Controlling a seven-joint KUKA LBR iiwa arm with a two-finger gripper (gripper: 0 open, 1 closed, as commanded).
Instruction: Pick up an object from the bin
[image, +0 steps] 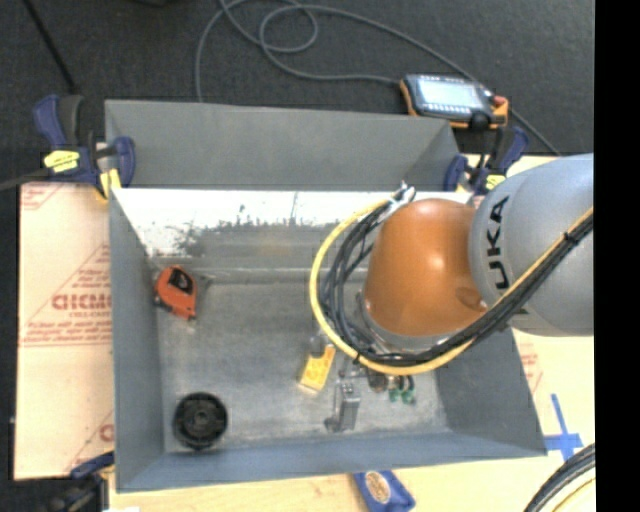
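- One grey metal bin (135, 350), with four loose things that can be counted on its floor.
- One orange tape measure (176, 291), near the left wall towards the back.
- One black round ribbed disc (200, 419), in the front-left corner.
- One yellow flat piece (316, 371), mid-floor, just beside the arm's cables.
- One small green thing (402, 394), partly hidden under the arm; its kind cannot be told.
- One robot arm (540, 250), carrying one orange cover (420, 265) and one looped bundle of black and yellow cables (335, 290).
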